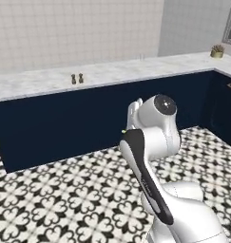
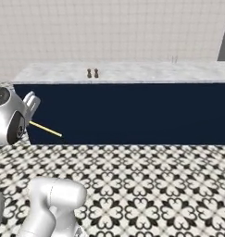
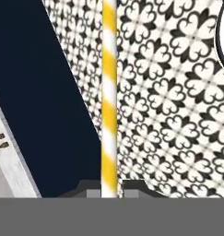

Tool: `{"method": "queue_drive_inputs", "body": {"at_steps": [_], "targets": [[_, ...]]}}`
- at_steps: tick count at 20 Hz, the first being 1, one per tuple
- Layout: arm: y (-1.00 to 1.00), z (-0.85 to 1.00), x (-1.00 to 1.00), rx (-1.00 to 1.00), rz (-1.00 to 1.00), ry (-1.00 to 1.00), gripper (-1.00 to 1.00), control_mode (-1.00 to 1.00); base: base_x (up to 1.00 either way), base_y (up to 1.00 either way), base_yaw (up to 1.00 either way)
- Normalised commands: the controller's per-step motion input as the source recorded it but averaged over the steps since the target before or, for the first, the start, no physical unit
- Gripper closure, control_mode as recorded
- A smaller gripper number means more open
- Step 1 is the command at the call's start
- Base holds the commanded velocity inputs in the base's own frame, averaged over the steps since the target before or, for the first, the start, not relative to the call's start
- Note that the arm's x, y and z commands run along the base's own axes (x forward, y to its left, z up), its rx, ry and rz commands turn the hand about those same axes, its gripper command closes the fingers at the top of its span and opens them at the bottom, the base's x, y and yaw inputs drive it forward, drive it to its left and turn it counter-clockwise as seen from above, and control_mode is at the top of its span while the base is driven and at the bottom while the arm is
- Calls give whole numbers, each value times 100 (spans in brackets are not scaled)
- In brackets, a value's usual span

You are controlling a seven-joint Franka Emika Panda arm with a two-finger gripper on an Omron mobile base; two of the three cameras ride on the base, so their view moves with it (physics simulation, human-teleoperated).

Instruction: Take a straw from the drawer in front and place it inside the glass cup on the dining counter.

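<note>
The gripper [image 3: 109, 191] is closed on the straw [image 3: 109, 92], which in the hand view runs straight up from between the dark fingertips, striped yellow and white, over the patterned floor [image 3: 178, 115]. In the right base view the straw [image 2: 45, 129] slants down and right from the hand, in front of the counter's navy base [image 2: 132, 113]. Beyond, on the marbled counter [image 2: 132, 71], two small brown shakers [image 2: 92, 73] stand near the front edge, and the cup [image 2: 174, 59] stands by the back edge, further right.

Kitchen: marbled counter [image 2: 132, 71] (navy base), tiled wall [image 2: 109, 28].
</note>
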Motion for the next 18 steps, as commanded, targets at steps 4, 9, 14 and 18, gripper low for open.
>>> {"method": "queue_drive_inputs", "body": {"at_steps": [4, 9, 14, 18], "targets": [[0, 0, 0, 0, 0, 0, 100, 100, 82, 100, 0], [0, 0, 0, 0, 0, 0, 100, 100, 57, 100, 0], [0, 0, 0, 0, 0, 0, 100, 100, 57, 100, -1], [0, 0, 0, 0, 0, 0, 100, 100, 60, 100, -5]]}}
